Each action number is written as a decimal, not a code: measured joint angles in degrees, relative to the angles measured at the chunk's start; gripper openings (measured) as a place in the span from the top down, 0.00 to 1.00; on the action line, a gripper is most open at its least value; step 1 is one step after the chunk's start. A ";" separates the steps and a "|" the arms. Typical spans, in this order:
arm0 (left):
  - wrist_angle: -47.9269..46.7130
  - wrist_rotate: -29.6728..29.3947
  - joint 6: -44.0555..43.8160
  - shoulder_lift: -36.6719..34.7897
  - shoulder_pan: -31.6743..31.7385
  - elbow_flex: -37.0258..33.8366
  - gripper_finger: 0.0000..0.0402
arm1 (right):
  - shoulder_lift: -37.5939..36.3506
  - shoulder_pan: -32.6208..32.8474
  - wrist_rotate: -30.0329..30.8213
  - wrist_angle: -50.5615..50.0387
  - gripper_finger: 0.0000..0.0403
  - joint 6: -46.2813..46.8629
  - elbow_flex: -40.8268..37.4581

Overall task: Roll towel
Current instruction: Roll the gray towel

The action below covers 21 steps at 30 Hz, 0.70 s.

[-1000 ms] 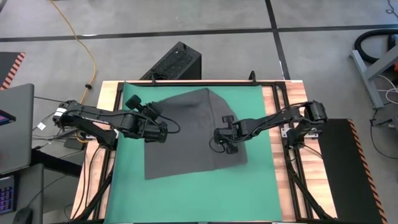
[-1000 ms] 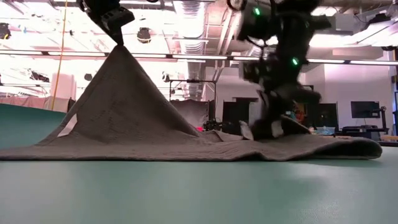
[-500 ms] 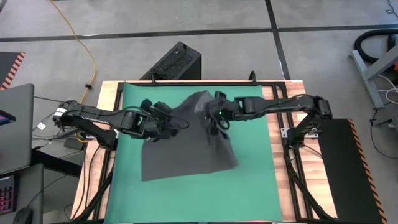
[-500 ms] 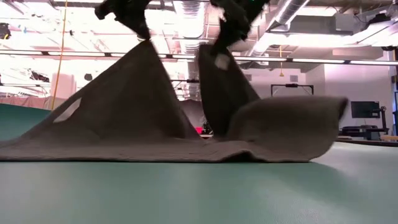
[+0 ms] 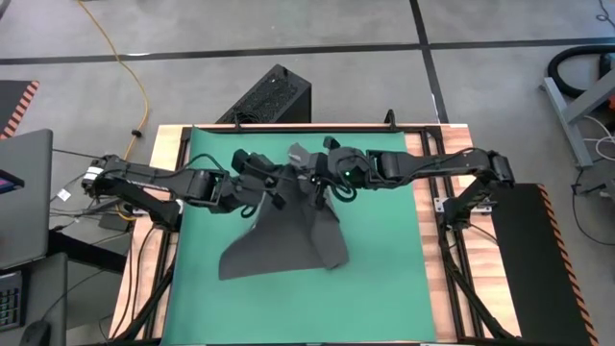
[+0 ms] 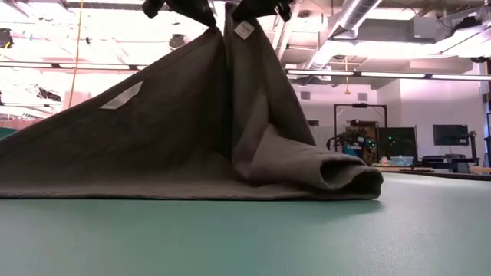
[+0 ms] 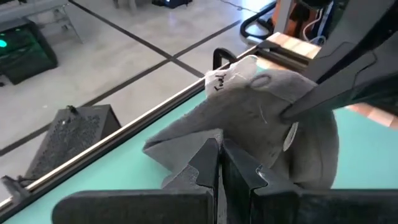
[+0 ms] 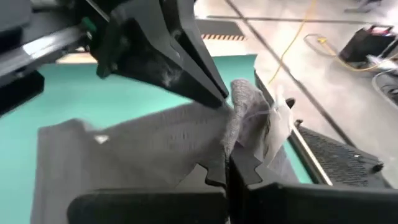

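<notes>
The dark grey towel (image 5: 283, 235) stands up like a tent over the green mat (image 5: 384, 279), and its near part lies on the mat. In the low view its right side curls into a loose fold (image 6: 345, 175) on the mat. A small white tag (image 6: 244, 31) hangs near the top. My left gripper (image 5: 279, 181) and my right gripper (image 5: 315, 178) are close together above the mat's far middle. Each is shut on the towel's raised top. My left gripper pinches a raised piece of the towel's edge (image 7: 205, 142) between its two fingers. It comes from the table's left, slanting down. The cloth falls away below it to the mat, fairly taut down the left slope (image 6: 115, 130). My right gripper pinches the towel's edge next to the white tag (image 8: 245, 127) between its two fingers. It comes from the table's right, slanting down. The cloth hangs below the fingers, and its lower part lies folded on the mat.
A black box (image 5: 269, 96) sits on the floor beyond the table's far edge. A laptop (image 5: 24, 197) is off the left side. Wooden table strips with black rails (image 5: 437, 207) flank the mat. Bare mat lies near and to the right of the towel.
My right gripper has risen from the mat with the towel's right edge and gone toward the far left, up to my left gripper. My left gripper has shifted right and up. The towel's right half has lifted and folded inward, while its near edge stays on the mat.
</notes>
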 joint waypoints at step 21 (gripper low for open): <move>15.48 2.81 0.53 0.00 1.84 0.00 1.00 | 0.01 -0.21 4.56 1.48 0.98 -0.63 0.00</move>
